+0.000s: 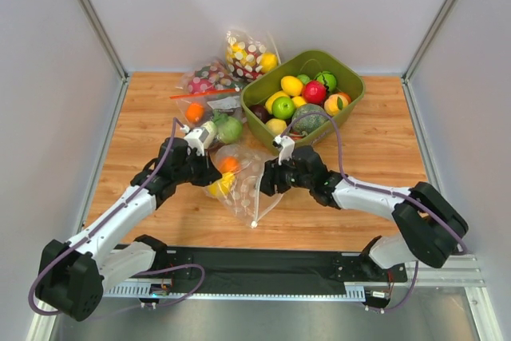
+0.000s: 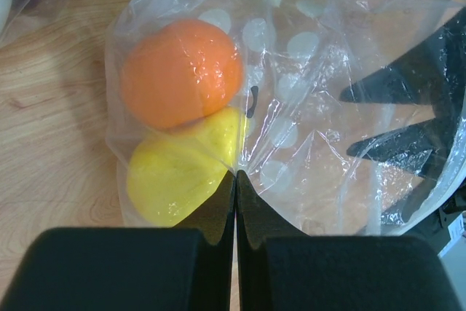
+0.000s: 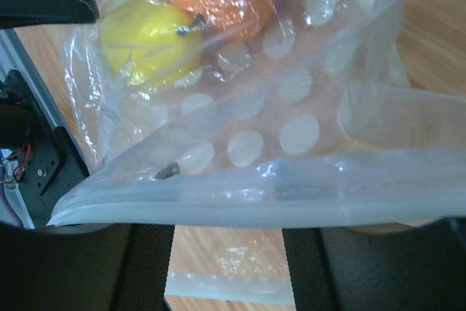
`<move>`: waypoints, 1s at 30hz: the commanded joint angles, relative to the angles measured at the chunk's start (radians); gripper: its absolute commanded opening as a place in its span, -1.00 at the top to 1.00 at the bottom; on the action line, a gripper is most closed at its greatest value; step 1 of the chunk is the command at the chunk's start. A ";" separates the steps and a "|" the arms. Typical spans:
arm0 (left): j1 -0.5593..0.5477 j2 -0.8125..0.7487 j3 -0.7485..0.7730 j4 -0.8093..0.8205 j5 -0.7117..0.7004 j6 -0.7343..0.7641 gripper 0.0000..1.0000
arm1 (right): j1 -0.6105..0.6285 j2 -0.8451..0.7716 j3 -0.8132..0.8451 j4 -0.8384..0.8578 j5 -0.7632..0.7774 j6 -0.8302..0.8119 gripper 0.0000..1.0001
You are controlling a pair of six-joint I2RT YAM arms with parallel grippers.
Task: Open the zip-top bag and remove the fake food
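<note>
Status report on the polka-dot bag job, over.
Left gripper shut on zip-top bag. Right gripper open at the zip strip. Fake orange and yellow fruit inside. Vegetable bag close behind.

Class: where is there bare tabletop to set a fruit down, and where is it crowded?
Bare tabletop lies right of the green bin, beyond the right arm; also between the left arm and left wall. Crowded: back centre, spare bags beside the bin.
</note>
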 commanded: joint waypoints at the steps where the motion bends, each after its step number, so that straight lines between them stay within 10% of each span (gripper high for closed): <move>1: 0.003 -0.001 -0.011 0.031 0.031 -0.004 1.00 | 0.014 0.048 -0.013 0.270 -0.017 0.031 -0.15; 14: 0.003 0.061 -0.040 0.045 -0.035 -0.005 1.00 | 0.035 0.267 -0.002 0.622 -0.028 0.123 -0.30; 30: 0.003 0.124 -0.049 0.045 -0.059 -0.008 1.00 | 0.080 0.377 0.083 0.665 -0.023 0.132 -0.32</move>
